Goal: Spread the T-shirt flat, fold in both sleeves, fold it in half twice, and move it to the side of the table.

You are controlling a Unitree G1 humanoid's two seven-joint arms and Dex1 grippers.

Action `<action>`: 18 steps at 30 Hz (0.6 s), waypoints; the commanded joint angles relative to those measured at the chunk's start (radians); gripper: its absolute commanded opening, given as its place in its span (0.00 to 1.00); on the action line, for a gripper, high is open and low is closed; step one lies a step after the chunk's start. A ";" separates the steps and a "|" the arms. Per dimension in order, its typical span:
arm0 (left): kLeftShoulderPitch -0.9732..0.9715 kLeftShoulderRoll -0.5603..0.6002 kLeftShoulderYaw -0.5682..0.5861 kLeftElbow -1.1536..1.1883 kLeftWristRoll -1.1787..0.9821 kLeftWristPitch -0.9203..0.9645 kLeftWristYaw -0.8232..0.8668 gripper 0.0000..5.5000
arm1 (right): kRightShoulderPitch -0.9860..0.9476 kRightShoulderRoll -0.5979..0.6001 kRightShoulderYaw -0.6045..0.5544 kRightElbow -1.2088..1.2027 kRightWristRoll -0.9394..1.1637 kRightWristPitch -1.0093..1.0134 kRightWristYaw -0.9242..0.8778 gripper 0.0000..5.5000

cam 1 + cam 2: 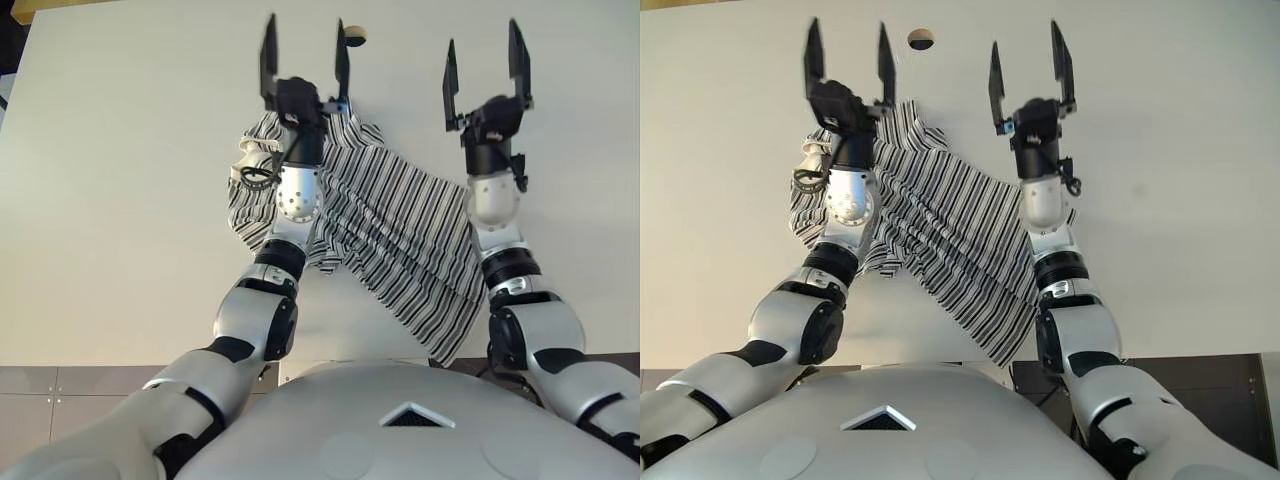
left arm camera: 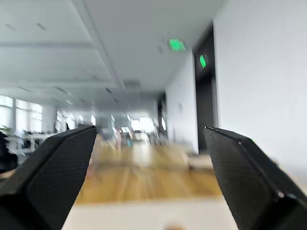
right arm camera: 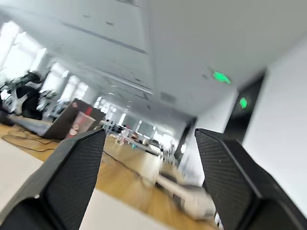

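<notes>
A black-and-white striped T-shirt [image 1: 400, 235] lies crumpled on the white table [image 1: 120, 180], running from under my left arm to the near edge, where one corner hangs over. My left gripper [image 1: 305, 50] is raised above the shirt's far end, open, nothing between its fingers [image 2: 48, 177]. My right gripper [image 1: 485, 62] is held up just right of the shirt, also open and empty, with its dark fingers [image 3: 72, 177] spread wide in the right wrist view.
A small round hole [image 1: 921, 39] sits in the tabletop just right of my left gripper. Bare table stretches to the left and to the right [image 1: 1180, 180] of the shirt. The near table edge [image 1: 100, 365] runs below my arms.
</notes>
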 commanded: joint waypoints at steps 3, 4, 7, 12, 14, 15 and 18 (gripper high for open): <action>0.034 0.020 0.059 -0.145 -0.024 0.040 0.023 0.75 | -0.246 -0.012 0.185 0.111 -0.176 0.272 0.186 0.62; 0.036 0.022 0.069 -0.165 -0.025 0.053 0.028 0.75 | -0.285 0.000 0.225 0.164 -0.214 0.293 0.199 0.62; 0.052 0.023 0.118 -0.255 -0.024 0.075 0.064 0.75 | -0.417 0.097 0.402 0.398 -0.379 0.396 0.200 0.62; 0.045 0.011 0.126 -0.262 -0.001 0.086 0.080 0.75 | -0.503 0.221 0.545 0.617 -0.495 0.520 0.209 0.62; 0.041 0.008 0.121 -0.256 0.002 0.085 0.079 0.75 | -0.507 0.240 0.562 0.650 -0.500 0.552 0.219 0.62; 0.040 0.007 0.119 -0.254 0.003 0.085 0.077 0.75 | -0.506 0.244 0.564 0.662 -0.499 0.568 0.225 0.62; 0.038 0.002 0.108 -0.256 0.002 0.084 0.064 0.75 | -0.493 0.223 0.551 0.681 -0.475 0.600 0.242 0.62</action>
